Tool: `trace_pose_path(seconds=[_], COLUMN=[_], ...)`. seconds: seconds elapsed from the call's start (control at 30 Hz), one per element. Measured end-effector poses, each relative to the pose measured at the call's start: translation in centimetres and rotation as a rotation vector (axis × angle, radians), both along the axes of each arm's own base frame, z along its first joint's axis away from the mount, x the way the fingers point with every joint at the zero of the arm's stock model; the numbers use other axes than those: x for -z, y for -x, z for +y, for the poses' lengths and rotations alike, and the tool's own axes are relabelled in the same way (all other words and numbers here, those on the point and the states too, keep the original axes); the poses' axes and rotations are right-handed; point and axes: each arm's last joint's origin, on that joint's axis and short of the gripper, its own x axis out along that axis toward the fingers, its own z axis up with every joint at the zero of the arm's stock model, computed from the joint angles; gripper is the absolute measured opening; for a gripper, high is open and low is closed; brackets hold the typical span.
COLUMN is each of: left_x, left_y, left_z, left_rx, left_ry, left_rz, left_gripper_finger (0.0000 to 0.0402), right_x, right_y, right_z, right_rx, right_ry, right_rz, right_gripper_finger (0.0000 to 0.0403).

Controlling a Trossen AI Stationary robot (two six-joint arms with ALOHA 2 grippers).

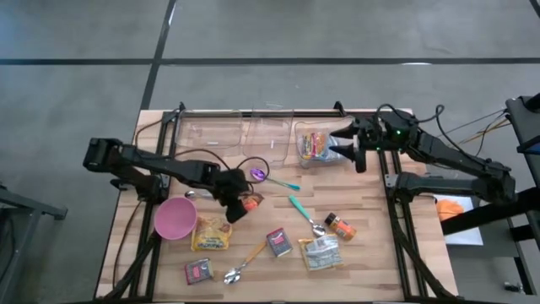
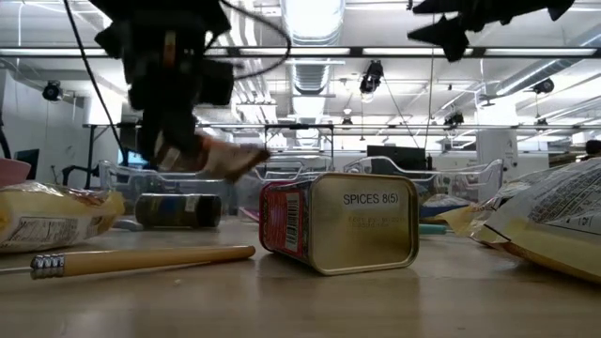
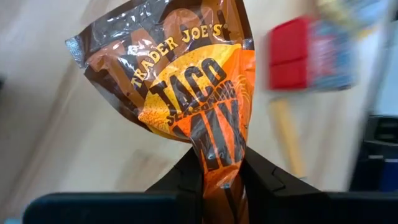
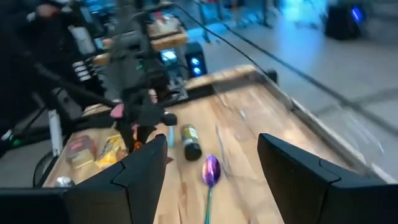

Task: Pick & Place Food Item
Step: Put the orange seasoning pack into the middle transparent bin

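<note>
The left pincer [image 3: 221, 177] is clamped on the lower end of a taco seasoning packet [image 3: 186, 93], its two dark fingers [image 3: 186, 177] squeezing the foil so the orange and brown pouch fans out beyond them. In the high view that pincer [image 1: 236, 205] sits left of centre in the frame, with the packet [image 1: 251, 203] showing as an orange patch beside it, over the wooden bench [image 1: 371, 262]. In the low view the packet [image 2: 211, 158] hangs clear of the bench surface at the upper left of the frame, under the dark pincer.

Just left of the pincer in the high view stands a pink bowl [image 1: 175, 218], and below it a yellow snack bag [image 1: 211, 235]. A purple spoon [image 1: 260, 175] lies just above and right of it. Further down lie a wooden-handled spoon [image 1: 245, 263] and a red spice tin [image 1: 279, 242], the tin on its side at centre in the low view [image 2: 338, 222].

The right pincer [image 1: 348, 143] hovers at the upper right of the frame, fingers apart and holding nothing, beside a clear container [image 1: 316, 149] with colourful packets in it.
</note>
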Motion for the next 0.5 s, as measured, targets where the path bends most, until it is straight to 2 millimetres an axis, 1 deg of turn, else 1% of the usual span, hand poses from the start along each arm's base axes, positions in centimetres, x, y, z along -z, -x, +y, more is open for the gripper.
trace_pose_path(seconds=[0.13, 0.23, 0.37, 0.43, 0.5], left_x=[-2.9, -5.4, -8.7, -9.8, -10.6], left_y=[-0.2, -0.2, 0.1, 0.3, 0.3], left_z=[-0.2, -0.3, -0.2, 0.1, 0.5], left_rx=[0.047, 0.088, 0.128, 0.124, 0.111], left_ry=[0.071, 0.119, 0.161, 0.195, 0.235], left_rz=[-0.212, -0.405, -0.643, -0.721, -0.763], left_gripper_finger=[0.0063, 0.0063, 0.0063, 0.0062, 0.0062], right_x=[-1.0, -1.9, -2.5, -2.3, -2.2], right_y=[-0.5, -0.9, -1.6, -2.3, -3.2], right_z=[1.2, 2.1, 2.9, 3.3, 3.5], right_rx=[-0.092, -0.143, -0.236, -0.285, -0.310], right_ry=[0.134, 0.186, 0.173, 0.148, 0.122], right_rz=[-0.099, -0.190, -0.267, -0.275, -0.250], right_gripper_finger=[0.0247, 0.0247, 0.0247, 0.0247, 0.0247])
